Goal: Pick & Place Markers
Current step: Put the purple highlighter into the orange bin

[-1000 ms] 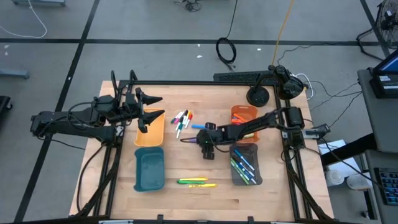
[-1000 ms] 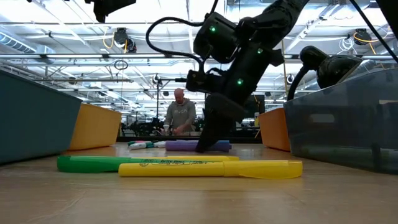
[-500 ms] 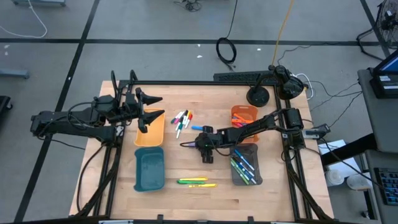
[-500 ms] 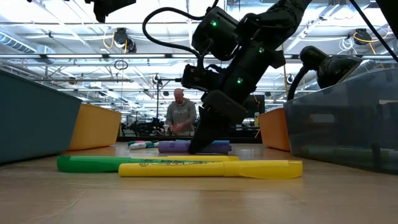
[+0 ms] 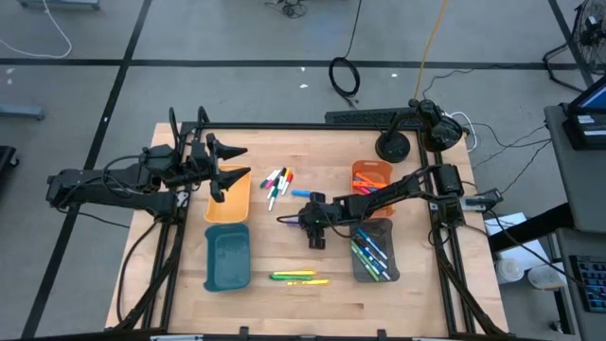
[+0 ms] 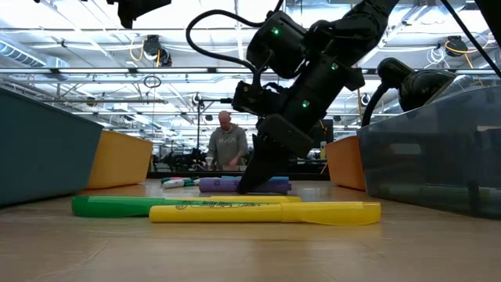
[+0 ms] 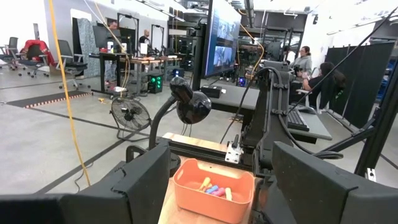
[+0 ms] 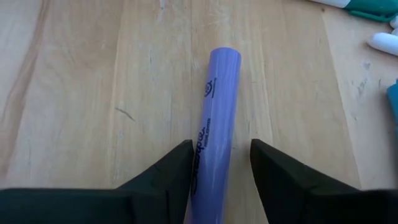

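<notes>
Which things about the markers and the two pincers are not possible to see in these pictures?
- Purple marker: right wrist view, its near end is hidden between the right pincer fingers; contact unclear.
- Markers in the grey tray: high view, too small to count.
- Orange tray contents: left wrist view, partly hidden by its wall.
- Left pincer: low view, out of frame.

The right arm reaches in low toward mid-bench, its end effector point(image 8: 221, 163) tipped down, fingers point(image 8: 166, 174) parted with a narrow gap. The left arm waits raised at the far left, its end effector point(image 5: 230, 168) spread wide.
</notes>
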Robot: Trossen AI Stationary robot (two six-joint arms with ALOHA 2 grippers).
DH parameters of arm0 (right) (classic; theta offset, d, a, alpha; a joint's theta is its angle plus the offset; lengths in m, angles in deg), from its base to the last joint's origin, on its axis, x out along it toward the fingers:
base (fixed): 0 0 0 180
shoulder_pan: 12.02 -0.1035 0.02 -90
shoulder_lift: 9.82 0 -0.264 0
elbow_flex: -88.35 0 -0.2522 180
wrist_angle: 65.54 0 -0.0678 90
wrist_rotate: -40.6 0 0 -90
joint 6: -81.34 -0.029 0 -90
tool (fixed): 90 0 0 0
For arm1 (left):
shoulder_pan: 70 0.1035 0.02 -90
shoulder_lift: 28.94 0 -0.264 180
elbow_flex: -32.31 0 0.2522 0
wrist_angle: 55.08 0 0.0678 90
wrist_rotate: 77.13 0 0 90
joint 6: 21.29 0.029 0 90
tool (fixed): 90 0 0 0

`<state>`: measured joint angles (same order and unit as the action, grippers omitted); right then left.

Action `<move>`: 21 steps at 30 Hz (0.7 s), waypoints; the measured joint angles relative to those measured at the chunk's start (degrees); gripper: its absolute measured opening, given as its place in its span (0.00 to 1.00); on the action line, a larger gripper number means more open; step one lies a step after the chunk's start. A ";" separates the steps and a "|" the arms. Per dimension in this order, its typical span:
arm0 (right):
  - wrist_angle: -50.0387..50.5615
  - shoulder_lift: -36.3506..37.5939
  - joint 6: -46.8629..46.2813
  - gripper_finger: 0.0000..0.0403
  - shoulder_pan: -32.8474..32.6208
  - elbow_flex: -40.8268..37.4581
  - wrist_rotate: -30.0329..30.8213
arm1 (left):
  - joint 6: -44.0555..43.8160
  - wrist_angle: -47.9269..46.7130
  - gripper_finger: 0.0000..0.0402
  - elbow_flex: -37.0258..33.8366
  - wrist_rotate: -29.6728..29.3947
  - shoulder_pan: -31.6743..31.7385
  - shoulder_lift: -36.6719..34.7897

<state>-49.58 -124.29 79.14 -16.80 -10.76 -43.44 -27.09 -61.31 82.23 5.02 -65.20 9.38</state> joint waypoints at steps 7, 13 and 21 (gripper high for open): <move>-0.87 -0.02 1.25 0.32 -0.22 -0.03 -0.12 | 0.00 0.00 0.70 0.00 0.00 -0.02 0.02; -0.89 -0.04 1.38 0.27 -0.22 -0.03 -0.14 | 0.00 0.00 0.70 0.00 0.00 -0.01 0.02; -1.40 -0.11 4.16 0.20 -0.22 -0.05 -0.16 | 0.00 0.00 0.70 0.00 0.00 -0.02 0.01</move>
<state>-50.98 -124.40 83.30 -17.02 -10.82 -43.60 -27.09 -61.31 82.23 5.02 -65.22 9.40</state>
